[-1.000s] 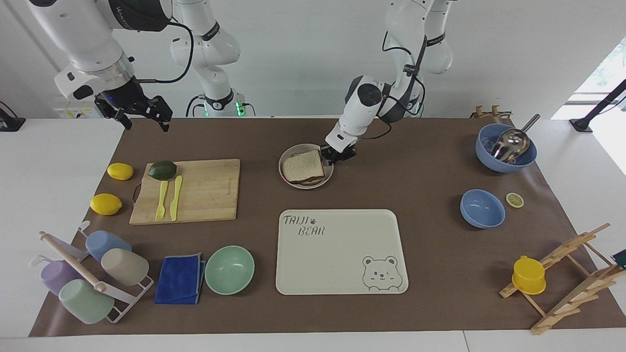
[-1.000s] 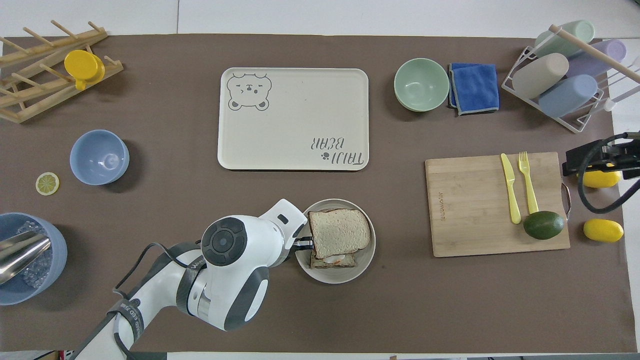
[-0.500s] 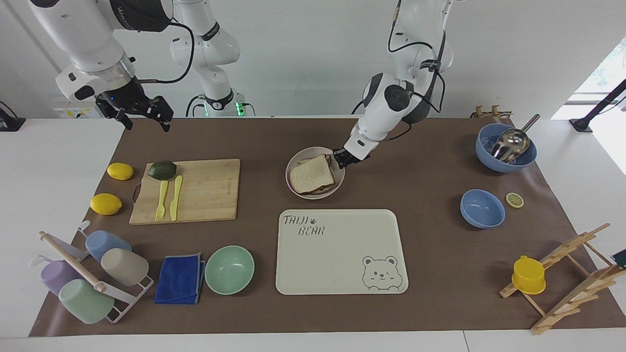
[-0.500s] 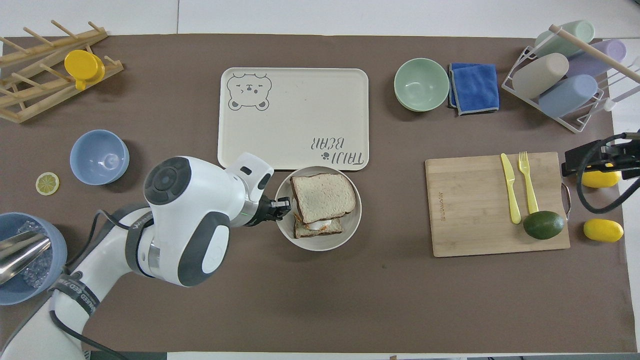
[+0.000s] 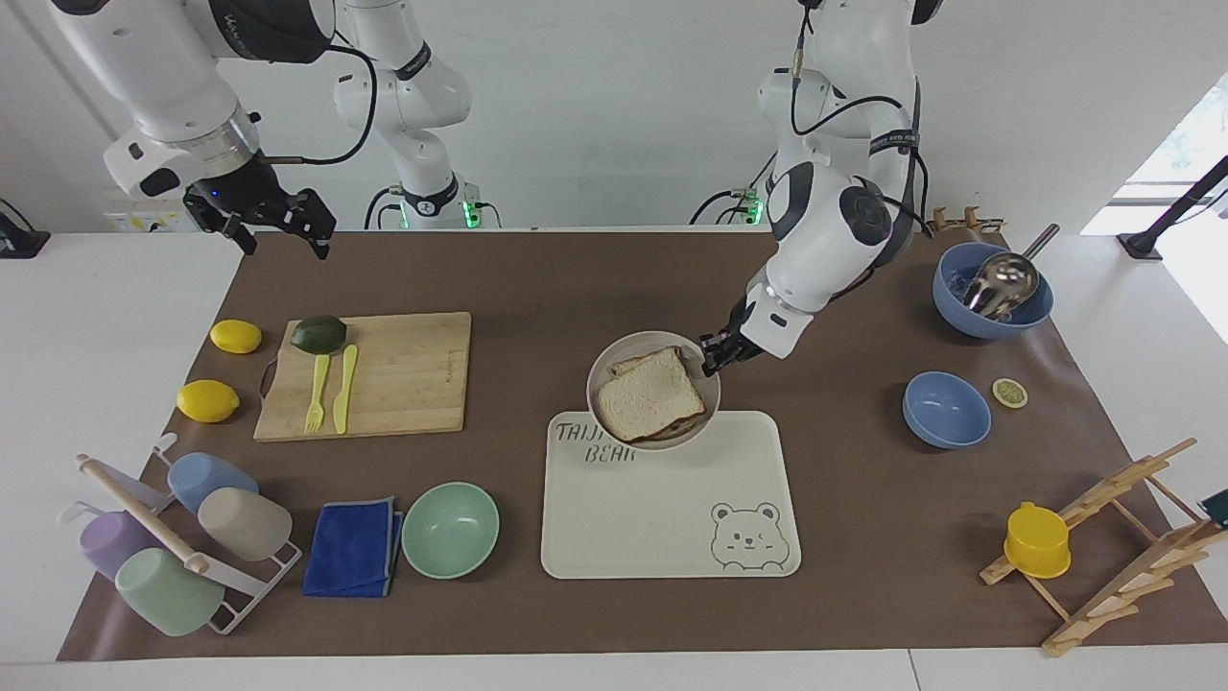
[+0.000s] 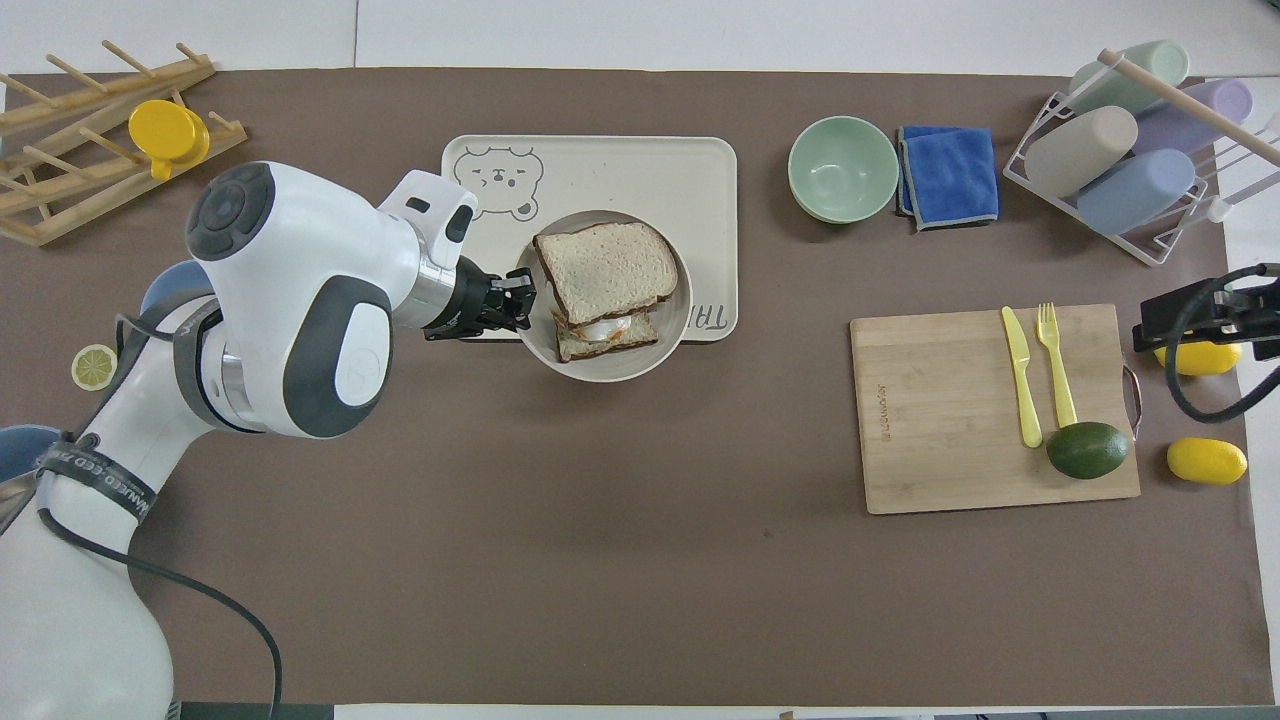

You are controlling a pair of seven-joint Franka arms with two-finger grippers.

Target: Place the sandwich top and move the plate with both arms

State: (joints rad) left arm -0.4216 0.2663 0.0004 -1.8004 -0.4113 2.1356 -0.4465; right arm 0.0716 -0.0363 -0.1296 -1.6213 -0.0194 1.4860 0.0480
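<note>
The round beige plate (image 5: 602, 372) is lifted and hangs over the edge of the cream bear tray (image 5: 662, 518) nearest the robots. My left gripper (image 5: 715, 353) is shut on the plate's rim at the left arm's end. The sandwich top (image 5: 650, 395), a pale slice with brown crust, lies on the plate, shifted off the egg toast (image 6: 600, 335) beneath it. The overhead view shows the left gripper (image 6: 520, 300), the plate (image 6: 600, 372), the sandwich top (image 6: 605, 272) and the tray (image 6: 600, 170). My right gripper (image 5: 286, 245) is open and empty, and waits high over the table corner near the lemons.
A cutting board (image 5: 384, 374) with an avocado, a yellow fork and a yellow knife lies toward the right arm's end, two lemons (image 5: 207, 400) beside it. A mint bowl (image 5: 450, 529), a blue cloth and a cup rack stand farther out. Blue bowls (image 5: 946, 410) and a wooden rack are at the left arm's end.
My left gripper has lifted the plate with the sandwich and carried it away from the robots, from the mat to over the tray's near edge. The right arm has not moved.
</note>
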